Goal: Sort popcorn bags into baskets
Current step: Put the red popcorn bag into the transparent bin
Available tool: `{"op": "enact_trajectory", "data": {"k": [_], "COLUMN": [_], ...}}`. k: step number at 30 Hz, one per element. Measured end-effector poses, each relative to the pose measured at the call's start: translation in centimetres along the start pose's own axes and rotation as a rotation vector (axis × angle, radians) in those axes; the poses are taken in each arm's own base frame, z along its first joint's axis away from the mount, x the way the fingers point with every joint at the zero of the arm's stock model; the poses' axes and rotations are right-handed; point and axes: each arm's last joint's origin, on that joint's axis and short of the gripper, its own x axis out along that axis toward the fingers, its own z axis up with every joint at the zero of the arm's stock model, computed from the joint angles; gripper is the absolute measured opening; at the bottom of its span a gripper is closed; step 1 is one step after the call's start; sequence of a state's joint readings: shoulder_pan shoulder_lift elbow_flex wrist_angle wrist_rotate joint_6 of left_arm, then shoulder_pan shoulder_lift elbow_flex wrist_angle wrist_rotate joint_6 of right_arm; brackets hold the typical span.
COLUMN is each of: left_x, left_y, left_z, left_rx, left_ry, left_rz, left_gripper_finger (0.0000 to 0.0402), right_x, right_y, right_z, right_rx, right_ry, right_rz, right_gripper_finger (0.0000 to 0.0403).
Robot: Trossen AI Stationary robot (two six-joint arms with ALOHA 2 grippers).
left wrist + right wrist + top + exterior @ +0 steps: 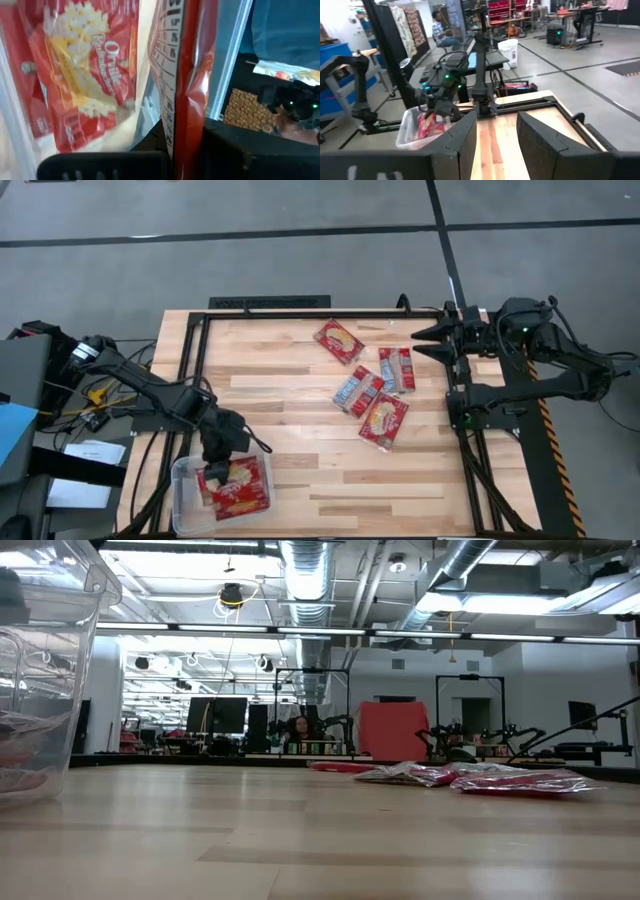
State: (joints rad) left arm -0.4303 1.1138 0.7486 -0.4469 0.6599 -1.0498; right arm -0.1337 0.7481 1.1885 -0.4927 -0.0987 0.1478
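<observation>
My left gripper [222, 448] is over the clear basket [182, 498] at the table's near left corner, shut on a red popcorn bag [182, 75] that reaches down into it. More red bags [243, 488] lie flat in the basket; one shows its popcorn picture [85, 75]. Several popcorn bags lie flat on the wood at the far right [340, 340], [397, 368], [357, 390], [384, 420]. My right gripper [432, 340] waits open and level at the table's far right edge, its fingers [465, 135] apart with nothing between them. My left gripper pinches the popcorn bag between its two fingers, at the end nearest the gripper [181, 145]. The bag is edge-on in the wrist view, its printed panel facing one finger. The fingers slant down toward the near edge. The bag hangs into the basket; whether its lower end rests there is hidden.
The basket's tall clear wall [50, 680] fills the low view's left side, and the loose bags [480, 778] lie low on the right. A black frame [300, 312] runs along the table's far and side edges. Bare wood [330, 480] lies between the basket and the bags.
</observation>
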Motion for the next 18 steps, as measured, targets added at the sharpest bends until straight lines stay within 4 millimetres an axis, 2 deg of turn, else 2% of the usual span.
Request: {"op": "enact_trajectory", "data": {"k": [10, 14, 18], "left_x": [0.7, 0.8, 0.7], "left_y": [1.3, 1.5, 1.4], "left_z": [0.0, 0.0, 0.0], "left_rx": [-0.044, -0.059, -0.053], "left_ry": [-0.019, -0.019, -0.025], "left_rz": [0.004, 0.011, 0.011], "left_gripper_finger": [0.0024, 0.0056, 0.0105], "right_x": [0.0, 0.0, 0.0], "right_y": [0.0, 0.0, 0.0], "right_z": [0.0, 0.0, 0.0], "right_rx": [-0.011, -0.026, -0.029], "right_ry": [0.0, 0.0, 0.0], "right_rz": [-0.003, -0.004, -0.003], "right_gripper_finger": [0.0165, 0.0161, 0.016]}}
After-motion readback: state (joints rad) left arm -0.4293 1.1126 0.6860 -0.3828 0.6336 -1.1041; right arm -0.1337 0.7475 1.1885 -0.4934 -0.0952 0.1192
